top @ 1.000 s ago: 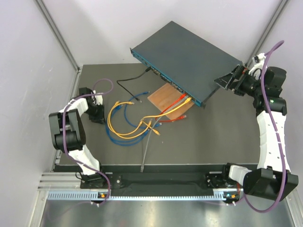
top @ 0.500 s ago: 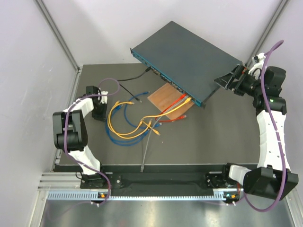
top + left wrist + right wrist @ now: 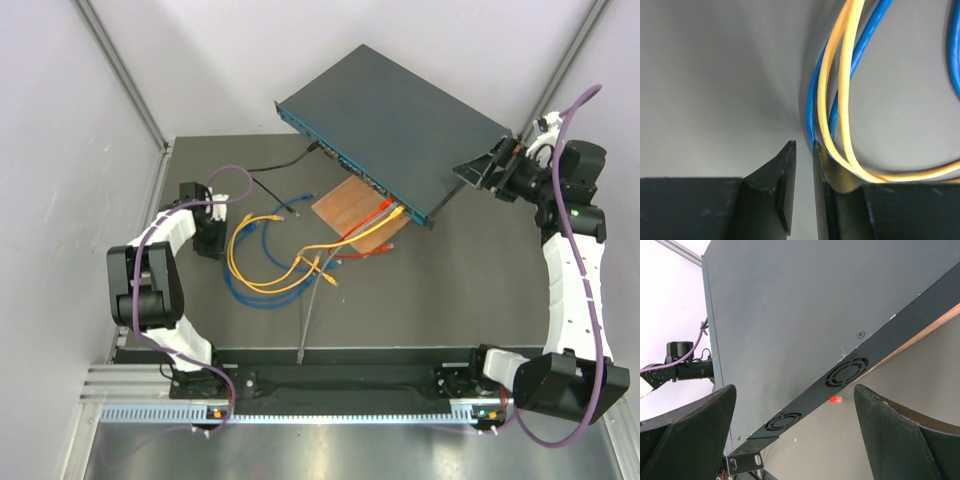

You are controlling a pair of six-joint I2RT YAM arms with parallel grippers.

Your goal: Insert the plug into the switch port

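Switch: flat matte teal-grey metal box, round fan vents, just ahead of right gripper, jaws spread wide. Left gripper barely agape, empty, beside glossy cables.

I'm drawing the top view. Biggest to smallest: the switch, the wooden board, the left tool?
1. The switch, by far the largest.
2. The wooden board, though the switch hides part of it.
3. The left tool, smallest.

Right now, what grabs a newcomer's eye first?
The dark switch at the back of the table, its front edge over a wooden board, with the right claw open wide at its right end. In front lies a tangle of yellow and blue cables, the left claw low at its left side.
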